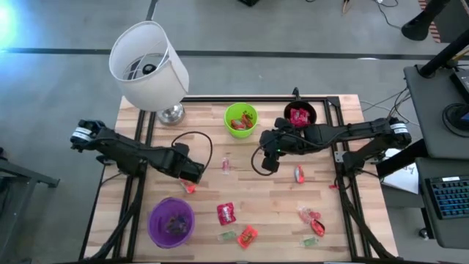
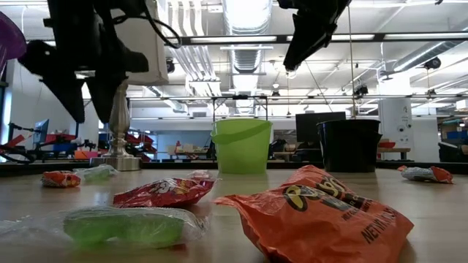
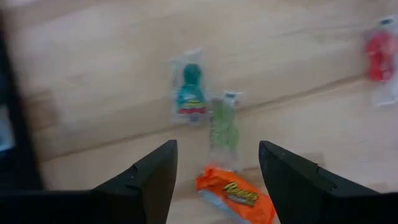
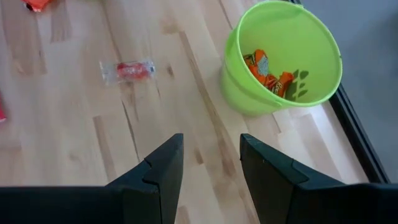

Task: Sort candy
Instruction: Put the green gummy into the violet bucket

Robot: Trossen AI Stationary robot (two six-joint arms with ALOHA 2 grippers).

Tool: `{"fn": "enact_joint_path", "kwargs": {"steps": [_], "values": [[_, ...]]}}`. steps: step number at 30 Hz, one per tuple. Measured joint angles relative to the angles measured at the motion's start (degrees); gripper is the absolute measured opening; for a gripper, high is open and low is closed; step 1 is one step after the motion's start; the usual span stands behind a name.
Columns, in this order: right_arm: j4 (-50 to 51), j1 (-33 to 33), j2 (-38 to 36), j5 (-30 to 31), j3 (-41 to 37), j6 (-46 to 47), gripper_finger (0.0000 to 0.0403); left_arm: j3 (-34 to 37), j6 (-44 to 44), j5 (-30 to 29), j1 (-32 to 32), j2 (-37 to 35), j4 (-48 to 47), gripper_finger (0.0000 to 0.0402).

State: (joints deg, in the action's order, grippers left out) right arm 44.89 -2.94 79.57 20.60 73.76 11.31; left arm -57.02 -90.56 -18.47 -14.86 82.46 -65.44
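Several wrapped candies lie scattered on the wooden table: a red packet (image 1: 226, 213), an orange packet (image 1: 248, 235), green ones (image 1: 227, 236) and red ones (image 1: 311, 218). My left gripper (image 1: 192, 176) (image 3: 217, 180) is open and hangs over an orange packet (image 3: 235, 196), which lies flat between its fingers in the left wrist view. A green candy (image 3: 224, 127) lies just beyond. My right gripper (image 1: 267, 158) (image 4: 211, 168) is open over bare wood, near the green cup (image 4: 283, 56), which holds orange candies. A small red candy (image 4: 127, 70) lies off to its side.
A black cup (image 1: 300, 116) with red candy stands at the far edge beside the green cup (image 1: 241, 119). A purple cup (image 1: 172, 221) stands near the front left. A white-shaded lamp (image 1: 150, 66) stands at the far left corner. A small red candy lies between the two grippers.
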Motion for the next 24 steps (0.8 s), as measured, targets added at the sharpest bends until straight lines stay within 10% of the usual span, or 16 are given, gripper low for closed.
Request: {"fn": "enact_joint_path", "kwargs": {"steps": [24], "values": [[3.34, -0.02, 0.0, -0.02, 0.0, 0.2, 0.0151, 13.41, 0.02, 7.05, 2.69, 0.1, 20.24, 0.0208]]}}
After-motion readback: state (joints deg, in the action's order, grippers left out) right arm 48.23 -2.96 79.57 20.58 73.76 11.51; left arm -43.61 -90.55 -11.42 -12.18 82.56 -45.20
